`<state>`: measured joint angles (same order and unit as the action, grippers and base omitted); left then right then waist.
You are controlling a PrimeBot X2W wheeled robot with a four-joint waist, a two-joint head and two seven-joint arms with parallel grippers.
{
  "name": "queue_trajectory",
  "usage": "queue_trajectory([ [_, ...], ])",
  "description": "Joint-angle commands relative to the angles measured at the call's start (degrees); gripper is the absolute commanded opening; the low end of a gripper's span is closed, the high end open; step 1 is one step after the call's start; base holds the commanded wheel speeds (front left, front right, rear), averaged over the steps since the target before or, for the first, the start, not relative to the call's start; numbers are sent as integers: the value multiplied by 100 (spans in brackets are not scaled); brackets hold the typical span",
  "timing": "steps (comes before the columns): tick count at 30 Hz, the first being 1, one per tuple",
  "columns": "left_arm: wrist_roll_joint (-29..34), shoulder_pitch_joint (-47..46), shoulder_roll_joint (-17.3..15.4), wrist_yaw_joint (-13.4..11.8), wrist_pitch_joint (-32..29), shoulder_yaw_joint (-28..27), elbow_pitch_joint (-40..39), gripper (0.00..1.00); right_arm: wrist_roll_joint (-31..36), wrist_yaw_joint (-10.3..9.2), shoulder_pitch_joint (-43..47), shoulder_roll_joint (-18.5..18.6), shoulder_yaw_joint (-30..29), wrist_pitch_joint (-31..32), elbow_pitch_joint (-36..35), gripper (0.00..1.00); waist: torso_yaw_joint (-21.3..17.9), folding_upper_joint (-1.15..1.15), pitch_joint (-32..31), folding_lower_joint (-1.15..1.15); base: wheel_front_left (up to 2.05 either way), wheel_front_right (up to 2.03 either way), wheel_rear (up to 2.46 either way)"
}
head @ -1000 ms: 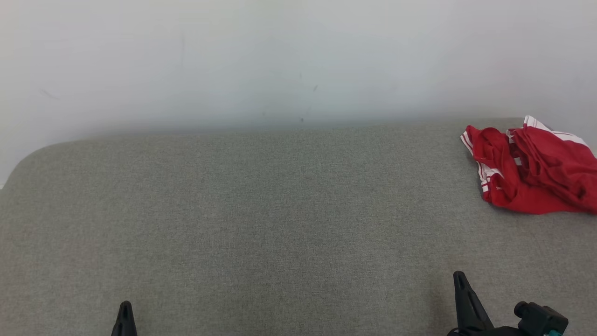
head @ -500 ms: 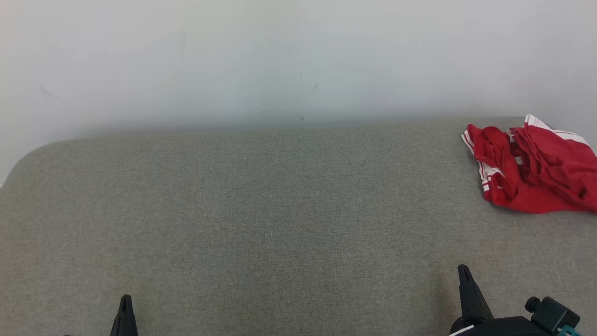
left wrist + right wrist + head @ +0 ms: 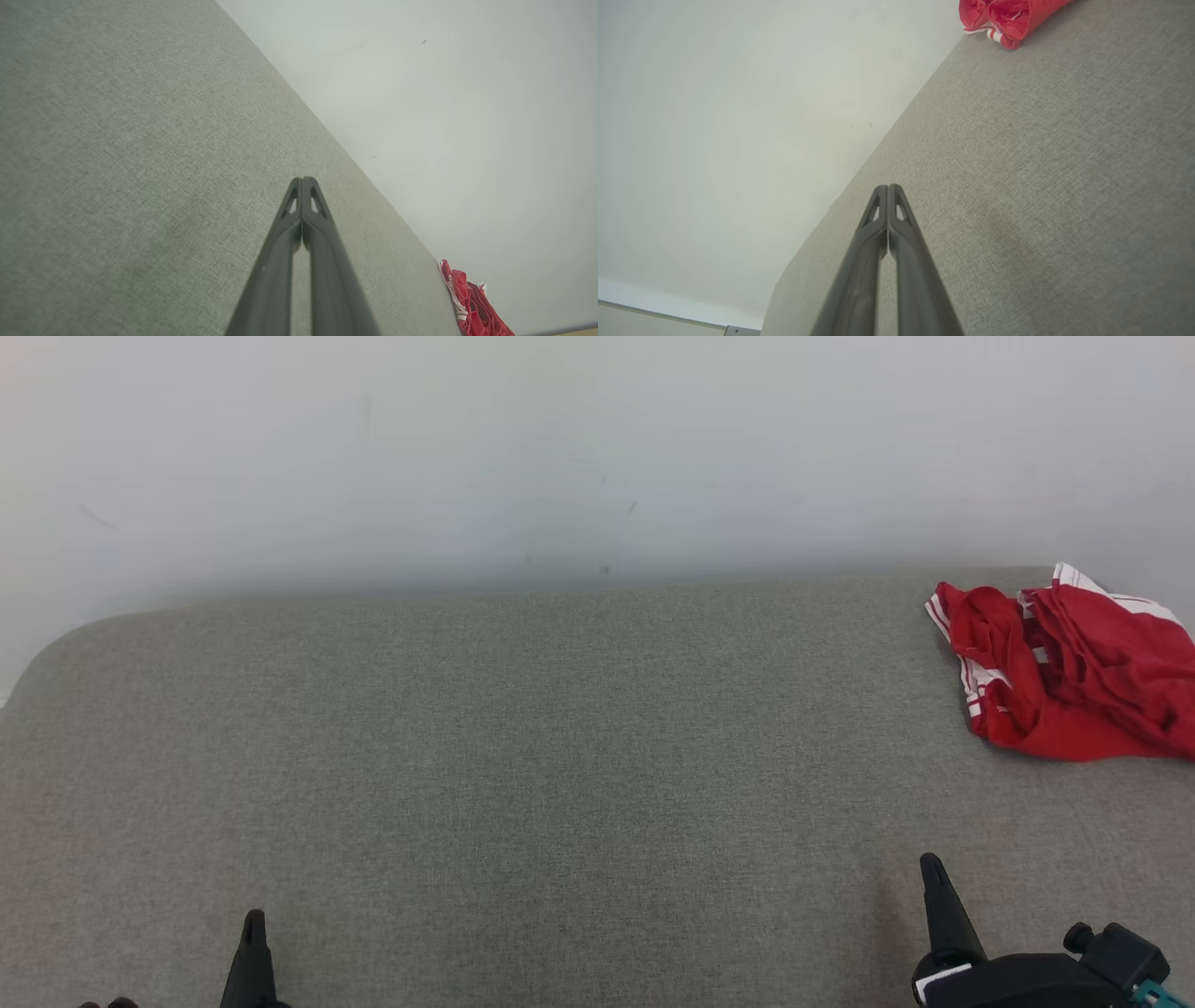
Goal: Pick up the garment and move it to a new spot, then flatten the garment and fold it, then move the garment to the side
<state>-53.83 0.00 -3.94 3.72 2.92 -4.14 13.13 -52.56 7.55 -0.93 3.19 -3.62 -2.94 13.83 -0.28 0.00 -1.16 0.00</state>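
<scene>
The garment (image 3: pixel 1064 663) is a crumpled red piece with white stripes, lying at the far right of the grey fabric surface (image 3: pixel 560 756), against the back edge. It also shows as a red heap in the left wrist view (image 3: pixel 472 303) and the right wrist view (image 3: pixel 1008 18). My left gripper (image 3: pixel 253 919) is at the lower left, shut and empty (image 3: pixel 302 179). My right gripper (image 3: pixel 930 863) is at the lower right, shut and empty (image 3: pixel 888 187), well short of the garment.
A pale wall (image 3: pixel 597 457) rises directly behind the grey surface. The surface's left corner (image 3: pixel 56 653) is rounded. A strip of floor and a baseboard show at the lower left of the right wrist view (image 3: pixel 668 317).
Both grippers have risen a little further into the head view. The garment lies as before.
</scene>
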Motion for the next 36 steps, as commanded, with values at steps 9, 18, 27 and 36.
queue_trajectory([
  [9,-686,-209,17,89,-160,-62,-26,0,-716,-5,-183,-12,-66,175,-45,0,4,0,16,0,0,0,0],
  [18,-1313,-299,33,143,-316,-101,-2,0,-1347,-6,-254,-17,-113,330,-34,0,7,0,34,0,0,0,0],
  [27,-1818,-376,50,193,-447,-129,16,0,-1880,-7,-315,-21,-150,456,-25,0,11,0,51,0,0,0,0],
  [36,-2297,-439,63,239,-564,-159,33,0,-2357,-8,-371,-26,-184,573,-15,0,14,0,67,0,0,0,0],
])
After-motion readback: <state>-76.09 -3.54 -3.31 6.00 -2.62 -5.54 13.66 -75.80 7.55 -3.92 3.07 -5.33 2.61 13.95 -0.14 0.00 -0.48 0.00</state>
